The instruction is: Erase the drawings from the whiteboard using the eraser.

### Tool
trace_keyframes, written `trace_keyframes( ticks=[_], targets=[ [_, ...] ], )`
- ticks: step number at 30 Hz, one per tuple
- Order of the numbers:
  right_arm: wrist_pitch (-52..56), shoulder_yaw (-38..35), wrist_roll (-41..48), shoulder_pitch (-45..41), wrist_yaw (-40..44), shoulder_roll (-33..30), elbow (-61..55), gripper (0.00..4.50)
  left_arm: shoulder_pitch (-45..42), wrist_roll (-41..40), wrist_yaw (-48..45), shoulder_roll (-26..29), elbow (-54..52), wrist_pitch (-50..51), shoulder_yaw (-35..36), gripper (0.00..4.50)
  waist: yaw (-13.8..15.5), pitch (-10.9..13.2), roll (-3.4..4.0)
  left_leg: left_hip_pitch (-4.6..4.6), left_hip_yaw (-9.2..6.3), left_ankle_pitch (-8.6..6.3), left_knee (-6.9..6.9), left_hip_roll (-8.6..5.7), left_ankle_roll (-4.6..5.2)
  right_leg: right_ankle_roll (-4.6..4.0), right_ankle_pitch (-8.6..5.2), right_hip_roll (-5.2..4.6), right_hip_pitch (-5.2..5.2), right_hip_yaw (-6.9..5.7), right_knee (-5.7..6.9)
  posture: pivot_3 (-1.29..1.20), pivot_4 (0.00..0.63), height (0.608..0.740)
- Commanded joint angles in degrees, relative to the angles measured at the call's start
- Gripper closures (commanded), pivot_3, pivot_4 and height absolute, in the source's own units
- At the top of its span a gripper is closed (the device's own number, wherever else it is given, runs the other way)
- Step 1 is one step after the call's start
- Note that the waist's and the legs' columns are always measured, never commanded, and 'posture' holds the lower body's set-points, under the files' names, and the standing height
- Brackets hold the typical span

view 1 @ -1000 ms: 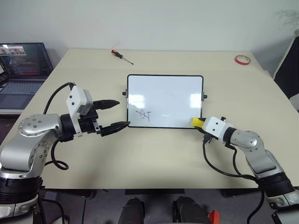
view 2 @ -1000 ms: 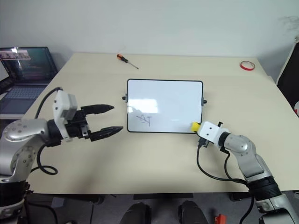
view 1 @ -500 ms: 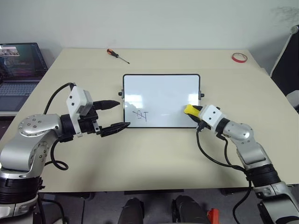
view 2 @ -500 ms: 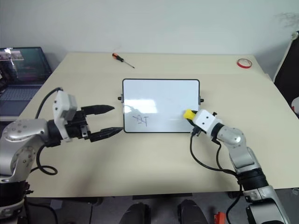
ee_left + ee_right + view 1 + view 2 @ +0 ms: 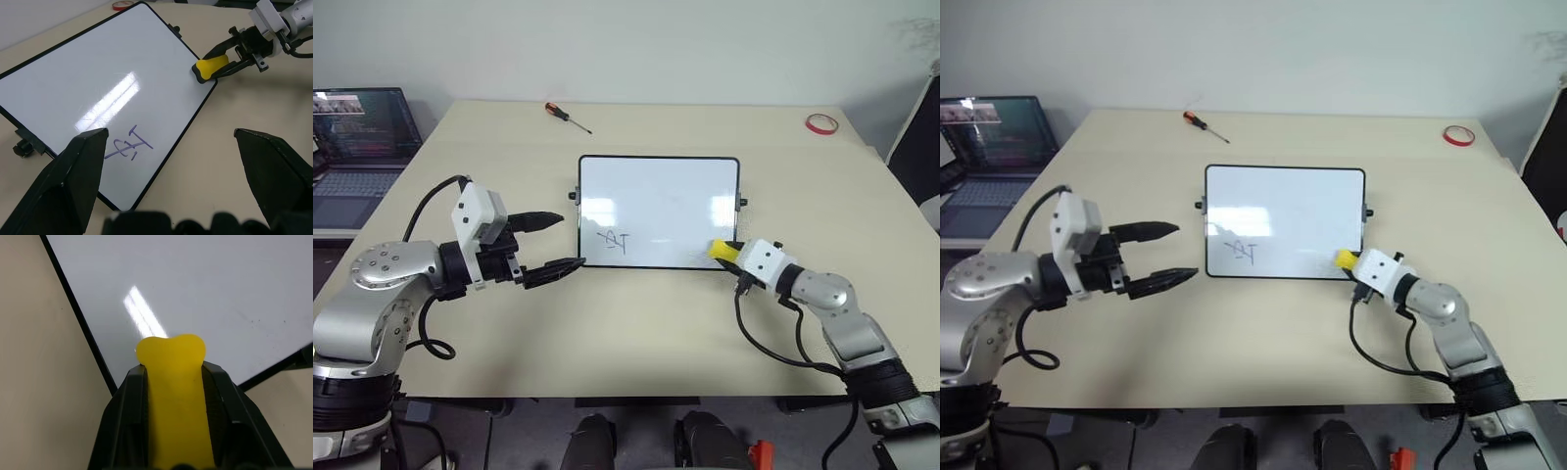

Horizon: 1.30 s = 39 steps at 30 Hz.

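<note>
eraser pinched and moving at the board's near right corner

right gripper (image 5: 173,382) jaws clamp the yellow eraser (image 5: 723,252) along its sides; it looks light and stiff. left gripper (image 5: 548,242) jaws gape beside the whiteboard (image 5: 658,196), probably slick on the counter (image 5: 636,323). one drawing (image 5: 613,240) remains.

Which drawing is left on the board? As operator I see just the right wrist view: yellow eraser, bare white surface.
Observer: One blue scribble remains, near the whiteboard's near-left corner.
Operator: Where is my eraser relative to it?
Observer: The eraser, clamped in the right gripper, is at the near-right corner, opposite the scribble.
Operator: And the other arm?
Observer: The left gripper hangs open just left of the board, touching nothing.
Operator: Anything else on the table?
Observer: A screwdriver and a red tape ring lie at the far edge.
</note>
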Motion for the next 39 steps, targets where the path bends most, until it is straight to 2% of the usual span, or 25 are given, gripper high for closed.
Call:
trace_keyframes(
  ticks=[1, 9, 17, 21, 26, 34, 39],
  targets=[
    [2.00, -2.52, 1.19, 0.54, -0.79, -0.25, -1.12, 3.35, -0.88, -0.67, 0.05, 0.74, -1.60, -0.20, 1.30, 0.00, 0.00, 0.00, 0.00, 0.00, 0.00, 0.00, 0.00, 0.00, 0.00, 0.00, 0.00, 0.00, 0.00, 0.00, 0.00, 0.00, 0.150, 0.740],
    [1.48, -4.08, 6.07, -0.03, -0.97, 2.98, -4.90, 3.35, 0.56, -0.65, 0.83, 0.11, -1.80, -0.57, 2.25, 0.00, -0.04, 0.03, 0.01, -0.05, 0.03, 0.00, -0.04, 0.02, 0.00, 0.00, 0.00, 0.00, -0.09, 0.00, 0.00, 0.00, 0.150, 0.740],
    [1.18, -3.99, 5.97, -0.27, -2.20, 4.15, -3.79, 3.35, 12.69, -2.04, 5.21, -2.97, -7.32, -1.11, 10.07, 0.00, -0.50, 0.04, 0.03, -0.14, 0.01, -0.01, -0.07, 0.11, 0.00, -0.01, -0.01, -0.08, -0.17, 0.03, -0.05, 0.00, 0.150, 0.740],
    [0.34, -3.37, 5.96, -1.18, -2.38, 5.60, -3.11, 3.35, 20.18, 0.35, 6.33, -5.48, -5.97, -5.18, 14.35, 0.00, -0.65, 0.05, 0.03, -0.11, 0.01, -0.01, -0.06, 0.09, 0.00, -0.02, -0.01, -0.09, -0.15, 0.04, -0.03, 0.00, 0.150, 0.740],
    [-0.22, -3.43, 6.23, -2.95, -1.49, 5.90, -2.10, 3.35, 25.17, 0.14, 7.45, -5.64, -7.52, -5.97, 18.67, 0.00, -0.52, 0.06, 0.04, -0.13, -0.06, -0.01, -0.05, 0.08, -0.01, -0.03, -0.01, -0.11, -0.12, 0.05, -0.03, 0.00, 0.150, 0.740],
    [1.66, -2.93, 8.53, -7.44, -1.21, 9.42, -6.33, 3.35, 27.47, -0.61, 8.27, -5.50, -8.64, -5.70, 20.03, 0.00, -0.49, 0.07, 0.04, -0.14, -0.11, -0.01, -0.05, 0.09, -0.01, -0.04, -0.02, -0.11, -0.12, 0.03, -0.04, 0.00, 0.150, 0.740],
    [2.39, 0.16, 8.14, -11.54, -2.20, 14.42, -7.88, 3.35, 27.96, -0.70, 9.43, -5.88, -9.68, -5.26, 19.09, 0.00, -1.10, 0.07, 0.05, -0.10, -0.14, -0.01, -0.07, 0.13, -0.01, -0.05, -0.02, -0.11, -0.14, 0.04, 0.00, 0.00, 0.150, 0.740]
  ],
)
